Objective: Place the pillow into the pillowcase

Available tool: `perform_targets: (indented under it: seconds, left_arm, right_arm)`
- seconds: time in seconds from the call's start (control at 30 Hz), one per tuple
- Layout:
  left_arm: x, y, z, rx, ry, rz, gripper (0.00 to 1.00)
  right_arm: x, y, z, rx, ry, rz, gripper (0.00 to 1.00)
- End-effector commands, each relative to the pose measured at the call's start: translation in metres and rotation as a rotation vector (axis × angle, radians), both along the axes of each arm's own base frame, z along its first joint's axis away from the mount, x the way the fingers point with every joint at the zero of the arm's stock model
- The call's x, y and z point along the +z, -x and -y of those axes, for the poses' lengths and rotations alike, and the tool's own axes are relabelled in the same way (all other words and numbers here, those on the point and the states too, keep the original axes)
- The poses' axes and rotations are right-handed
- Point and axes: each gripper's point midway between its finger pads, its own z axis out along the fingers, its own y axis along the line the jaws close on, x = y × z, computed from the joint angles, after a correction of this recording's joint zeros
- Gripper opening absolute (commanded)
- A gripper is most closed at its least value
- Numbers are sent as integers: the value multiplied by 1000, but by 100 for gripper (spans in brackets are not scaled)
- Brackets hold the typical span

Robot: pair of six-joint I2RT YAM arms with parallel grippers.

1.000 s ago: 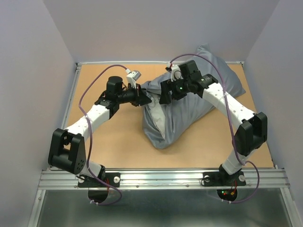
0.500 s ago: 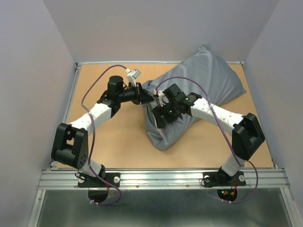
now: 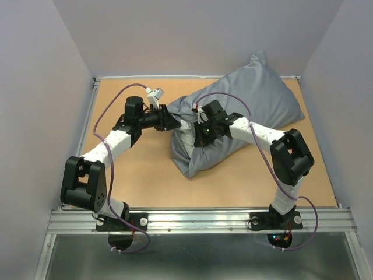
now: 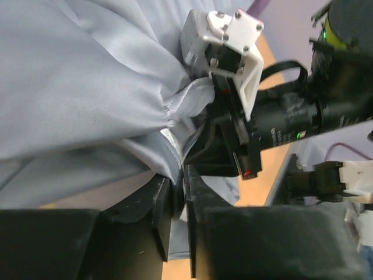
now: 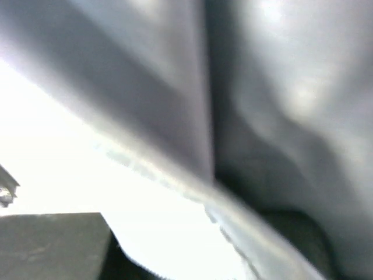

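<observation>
The blue-grey pillowcase (image 3: pixel 256 99) lies plump and slanted from the back right corner toward the table's middle. The pillow is mostly hidden inside it; some of its white shows in the open mouth. My left gripper (image 3: pixel 173 122) is at the case's gathered mouth. In the left wrist view its jaws (image 4: pixel 178 192) stand slightly apart, with the hem of the pillowcase (image 4: pixel 87 76) still lying between them. My right gripper (image 3: pixel 201 133) presses on the mouth just to the right, shut on a pinch of bunched cloth (image 4: pixel 195 99). The right wrist view is blurred, filled with pillowcase fabric (image 5: pixel 280 87) beside one dark finger (image 5: pixel 52 245).
The orange-brown table (image 3: pixel 134 175) is boxed in by grey walls on the left, back and right. A metal rail (image 3: pixel 198 219) with both arm bases runs along the near edge. Purple cables loop over each arm.
My right gripper came down onto the mouth of the case and shut on the cloth. My left gripper's jaws have parted, and the mouth of the case has shifted a little left.
</observation>
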Motion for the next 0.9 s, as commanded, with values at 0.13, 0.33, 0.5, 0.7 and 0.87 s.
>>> perform_targets:
  seconds: [0.13, 0.33, 0.5, 0.7, 0.87]
  left_arm:
    - [-25, 10, -39, 157, -169, -6, 52]
    - [-60, 12, -65, 274, -316, -98, 59]
    - [-82, 14, -75, 353, -391, -162, 59]
    - [-83, 3, -79, 412, -385, -167, 62]
    - [-49, -21, -103, 532, -435, -65, 60]
  right_arm:
    - [-1, -14, -31, 1, -188, -52, 0]
    - [2, -19, -40, 0, -225, -56, 1]
    - [4, -21, -44, 2, -238, -61, 1]
    - [7, -24, -44, 2, -241, -53, 1]
    - [6, -24, -43, 6, -242, -55, 0]
